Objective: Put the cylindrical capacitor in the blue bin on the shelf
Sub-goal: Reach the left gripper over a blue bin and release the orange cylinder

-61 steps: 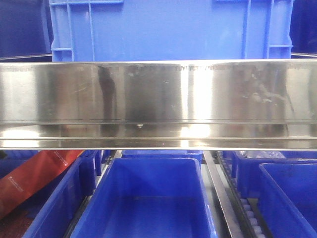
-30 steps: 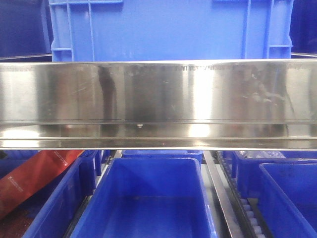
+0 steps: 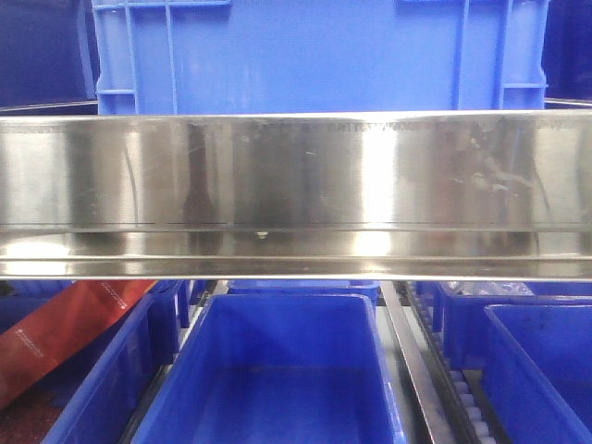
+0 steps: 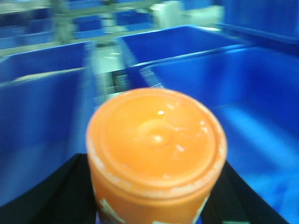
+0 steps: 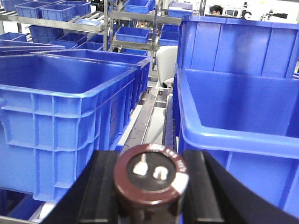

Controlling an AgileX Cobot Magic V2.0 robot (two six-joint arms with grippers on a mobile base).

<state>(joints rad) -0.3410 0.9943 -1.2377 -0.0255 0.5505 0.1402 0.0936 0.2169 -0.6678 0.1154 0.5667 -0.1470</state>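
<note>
Right wrist view — right hand point(image 5: 150, 189) clamps the cylindrical capacitor point(image 5: 152, 175); left hand point(image 4: 156, 198) holds an orange cylinder point(image 4: 156, 140).

Front view: a polished steel shelf point(image 3: 296, 176) rail spans the full width, carrying bright glare patches. Right wrist view: metal racks point(image 5: 110, 23) stand at the rear, loaded with small blue bins point(image 5: 133, 33). Lighting bright, even.

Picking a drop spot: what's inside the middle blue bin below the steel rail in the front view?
Only bare blue floor and walls show in the middle blue bin; no items. Its near end is out of frame.
</note>
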